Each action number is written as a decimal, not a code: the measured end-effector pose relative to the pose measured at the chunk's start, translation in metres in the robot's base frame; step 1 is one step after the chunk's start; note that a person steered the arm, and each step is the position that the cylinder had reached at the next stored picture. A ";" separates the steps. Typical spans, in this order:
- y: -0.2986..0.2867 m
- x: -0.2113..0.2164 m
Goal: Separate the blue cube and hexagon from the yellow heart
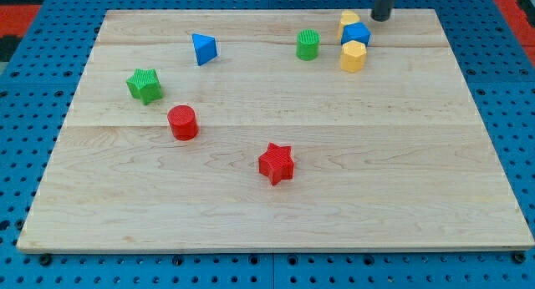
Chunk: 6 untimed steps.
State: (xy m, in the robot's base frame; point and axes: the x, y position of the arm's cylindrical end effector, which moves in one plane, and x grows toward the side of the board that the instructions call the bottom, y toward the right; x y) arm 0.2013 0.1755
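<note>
Three small blocks sit touching near the view's top right: yellow heart (pixel 349 20), blue cube (pixel 357 34), yellow hexagon (pixel 353 56). You can judge them light, rigid and quick to slide (no grasping, only pushing a flat side). My tip (pixel 381 17) holds nothing, just right of the heart
</note>
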 end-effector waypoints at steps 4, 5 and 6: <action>-0.028 0.106; -0.001 0.126; -0.015 0.159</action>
